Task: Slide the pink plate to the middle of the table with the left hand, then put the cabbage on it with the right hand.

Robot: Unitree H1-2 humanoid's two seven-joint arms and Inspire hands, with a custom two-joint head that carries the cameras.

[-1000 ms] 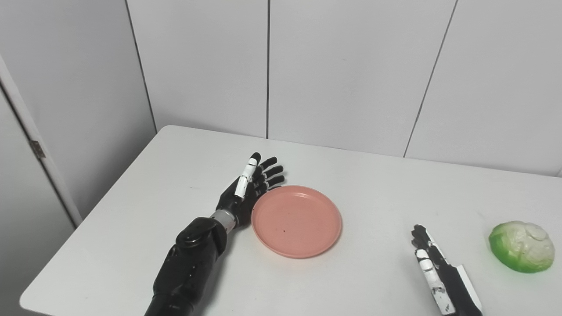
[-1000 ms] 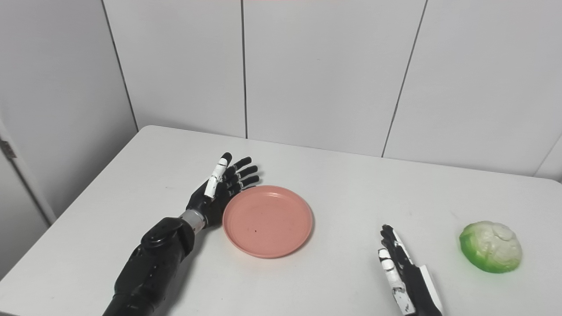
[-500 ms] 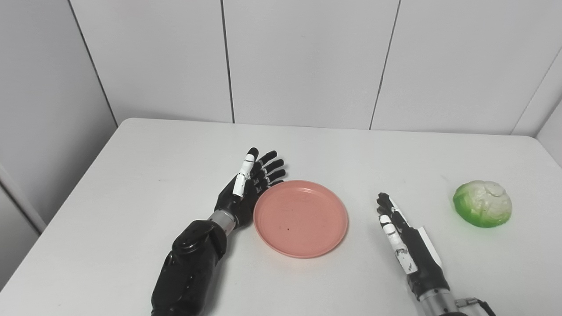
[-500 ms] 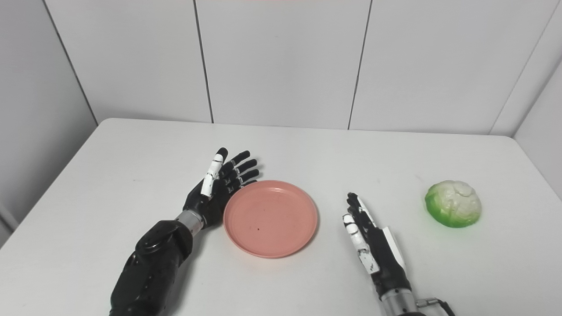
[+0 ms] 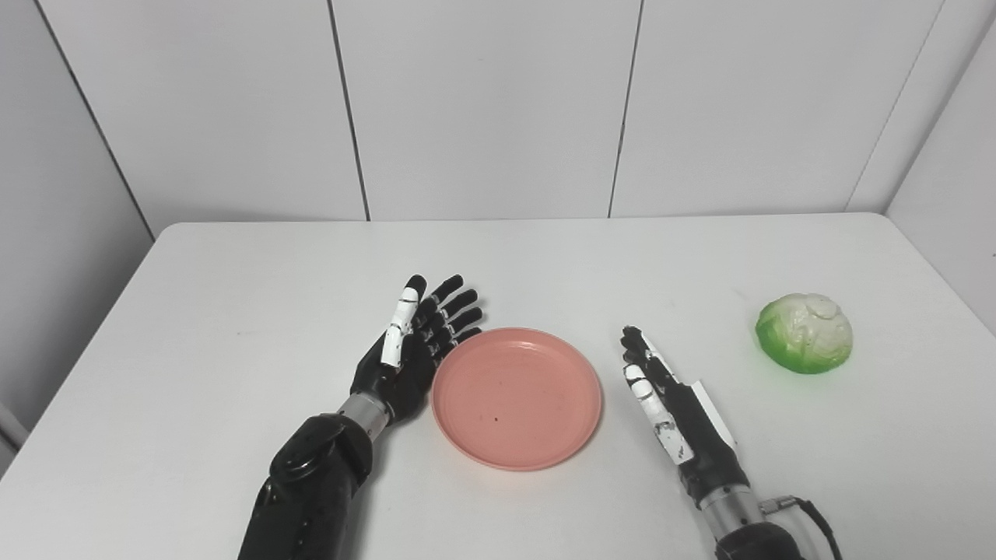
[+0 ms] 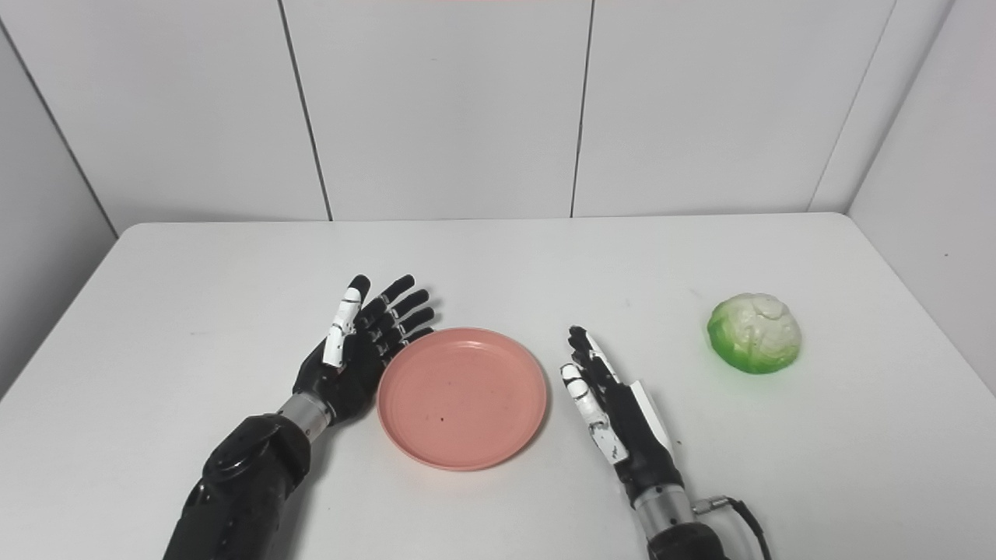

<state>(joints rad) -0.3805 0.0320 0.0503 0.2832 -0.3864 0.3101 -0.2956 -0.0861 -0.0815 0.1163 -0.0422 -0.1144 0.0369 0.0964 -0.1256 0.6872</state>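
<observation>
The pink plate [image 5: 517, 397] lies flat near the middle of the white table [image 5: 233, 311]. My left hand [image 5: 416, 342] is open, palm turned toward the plate, touching or almost touching its left rim. My right hand [image 5: 673, 404] is open and empty, fingers straight, standing on edge just right of the plate. The cabbage [image 5: 804, 333], green with a pale top, sits on the table at the right, well apart from the right hand. The plate [image 6: 462, 397] and cabbage [image 6: 753, 332] also show in the right eye view.
White wall panels stand behind the table's far edge. The table's right edge runs well to the right of the cabbage. Bare tabletop lies between the right hand and the cabbage.
The whole picture has shifted, so the camera has turned to the right. The right arm now shows more fully. The plate and left hand have moved closer to the right hand.
</observation>
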